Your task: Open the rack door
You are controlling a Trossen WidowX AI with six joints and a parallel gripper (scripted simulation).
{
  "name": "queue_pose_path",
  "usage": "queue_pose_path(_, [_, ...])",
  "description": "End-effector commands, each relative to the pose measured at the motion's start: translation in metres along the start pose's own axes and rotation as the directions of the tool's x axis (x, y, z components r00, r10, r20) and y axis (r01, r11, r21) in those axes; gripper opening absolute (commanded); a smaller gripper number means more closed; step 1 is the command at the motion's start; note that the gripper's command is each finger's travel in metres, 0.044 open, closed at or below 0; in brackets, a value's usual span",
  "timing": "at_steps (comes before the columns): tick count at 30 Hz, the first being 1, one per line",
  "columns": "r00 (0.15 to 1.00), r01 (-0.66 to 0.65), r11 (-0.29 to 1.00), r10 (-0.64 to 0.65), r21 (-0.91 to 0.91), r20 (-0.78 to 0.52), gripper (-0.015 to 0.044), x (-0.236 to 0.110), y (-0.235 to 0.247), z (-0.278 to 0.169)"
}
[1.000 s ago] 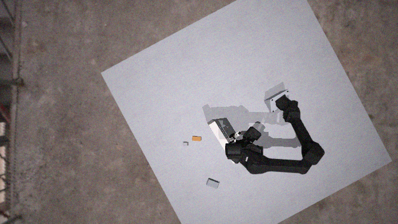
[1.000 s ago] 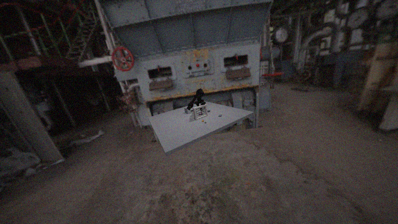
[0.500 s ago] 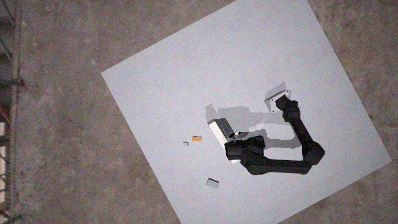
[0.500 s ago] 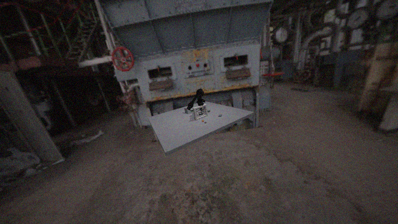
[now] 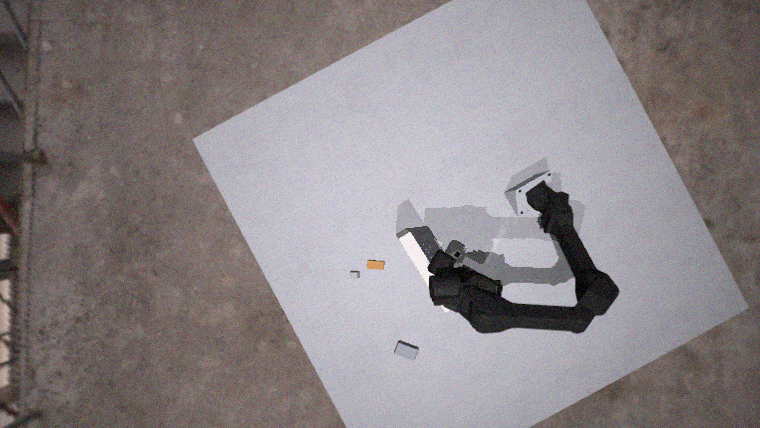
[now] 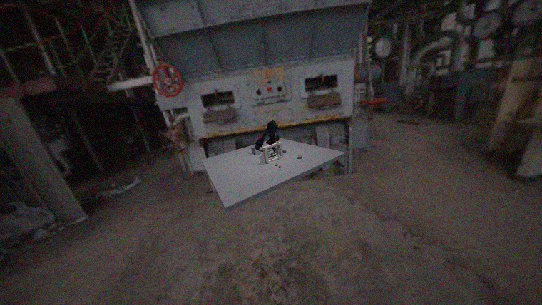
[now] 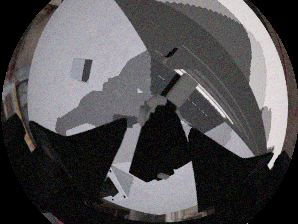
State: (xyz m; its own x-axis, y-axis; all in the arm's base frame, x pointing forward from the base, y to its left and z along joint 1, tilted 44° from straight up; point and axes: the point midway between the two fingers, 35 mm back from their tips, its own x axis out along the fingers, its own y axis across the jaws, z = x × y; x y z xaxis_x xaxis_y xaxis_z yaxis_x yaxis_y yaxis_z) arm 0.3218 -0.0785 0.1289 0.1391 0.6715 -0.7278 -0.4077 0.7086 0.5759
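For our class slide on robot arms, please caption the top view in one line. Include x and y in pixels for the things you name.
A black robot arm (image 5: pixel 547 319) reaches over a pale table (image 5: pixel 345 132), near an orange block (image 5: pixel 375 264).
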Motion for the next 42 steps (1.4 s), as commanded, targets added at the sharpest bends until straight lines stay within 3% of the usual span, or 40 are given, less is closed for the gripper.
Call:
queue_pose_path(1, [1.000, -0.002, 0.984, 0.002, 0.180, 0.002, 0.0287, 0.0005, -0.0006, 0.0003])
queue_pose_path(11, [1.000, -0.002, 0.780, 0.002, 0.626, 0.002, 0.0287, 0.0004, -0.0006, 0.0003])
queue_pose_path(23, [1.000, -0.002, 0.295, 0.002, 0.955, 0.002, 0.0287, 0.0004, -0.0006, 0.0003])
queue_pose_path(32, [1.000, -0.001, -0.145, 0.002, 0.989, 0.002, 0.0287, 0.0005, -0.0006, 0.0003])
queue_pose_path(42, [1.000, 0.000, -0.592, 0.002, 0.806, 0.002, 0.0287, 0.0005, -0.0006, 0.0002])
